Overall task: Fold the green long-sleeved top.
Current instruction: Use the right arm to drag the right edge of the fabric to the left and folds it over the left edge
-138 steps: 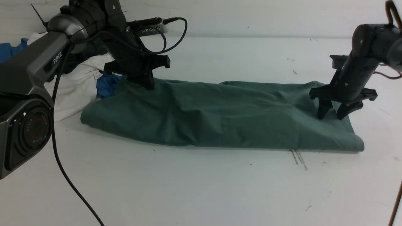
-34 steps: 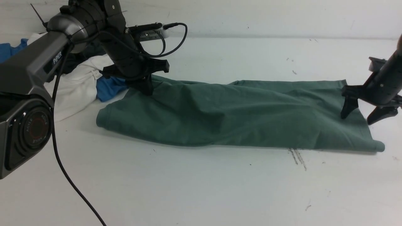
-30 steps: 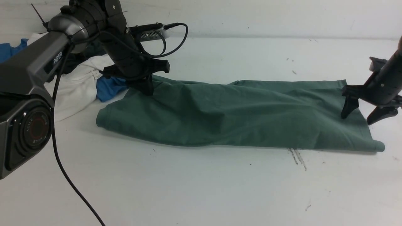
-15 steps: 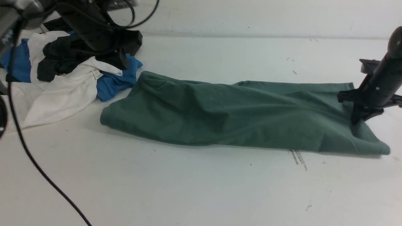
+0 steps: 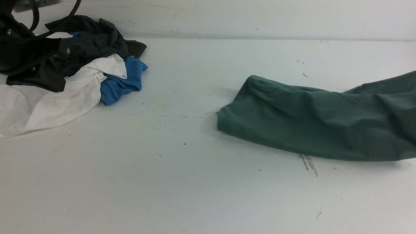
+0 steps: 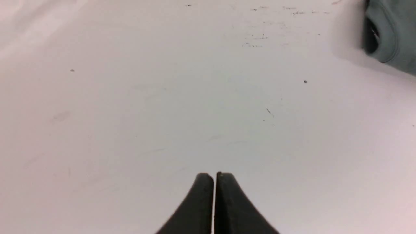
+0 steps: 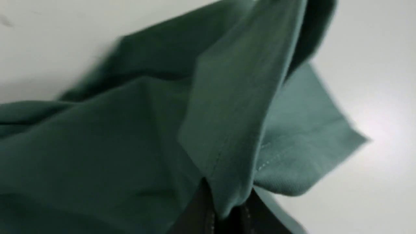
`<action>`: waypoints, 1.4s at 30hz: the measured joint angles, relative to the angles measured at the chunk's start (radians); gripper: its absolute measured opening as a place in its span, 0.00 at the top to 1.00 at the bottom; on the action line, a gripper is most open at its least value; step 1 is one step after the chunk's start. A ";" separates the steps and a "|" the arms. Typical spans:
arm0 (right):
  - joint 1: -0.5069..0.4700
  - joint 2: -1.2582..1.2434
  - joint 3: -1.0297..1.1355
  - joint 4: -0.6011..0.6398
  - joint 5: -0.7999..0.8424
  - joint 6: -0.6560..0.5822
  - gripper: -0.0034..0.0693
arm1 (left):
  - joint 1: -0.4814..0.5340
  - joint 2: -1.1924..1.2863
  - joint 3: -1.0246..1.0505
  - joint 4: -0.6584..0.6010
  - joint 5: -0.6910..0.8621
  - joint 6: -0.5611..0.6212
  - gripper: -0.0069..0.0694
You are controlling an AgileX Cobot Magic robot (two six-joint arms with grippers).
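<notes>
Dragged rightward, the sage-green cotton long-sleeved top (image 5: 318, 126) trails left from the right claw (image 7: 225, 211) pinching its hem; left claw (image 6: 214, 178) closed, empty.

The middle and near part of the table (image 5: 169, 188) are seen bare. A broad lane is offered between the pile of clothes (image 5: 81, 84) at the far left and the green top (image 5: 312, 126) on the right, which are set well apart. The right side is blocked by the green top (its right end runs out of the front view). Bare table is also seen ahead of the left gripper (image 6: 214, 177), whose fingers are pressed together, with the top's rolled end well clear to one side.
</notes>
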 joint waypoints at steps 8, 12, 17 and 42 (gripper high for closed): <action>0.335 0.031 -0.049 0.176 -0.062 0.145 0.92 | 0.000 0.008 0.008 -0.054 -0.002 0.033 0.91; 0.464 0.116 -0.049 0.190 -0.181 0.176 0.91 | 0.000 0.008 0.008 -0.063 -0.002 0.037 0.91; 0.581 0.277 -0.049 0.197 -0.326 0.227 0.81 | 0.000 0.008 0.008 -0.066 -0.002 0.041 0.91; 0.558 0.416 -0.269 -0.170 -0.018 0.104 0.95 | 0.000 0.048 0.008 -0.055 -0.005 0.041 0.91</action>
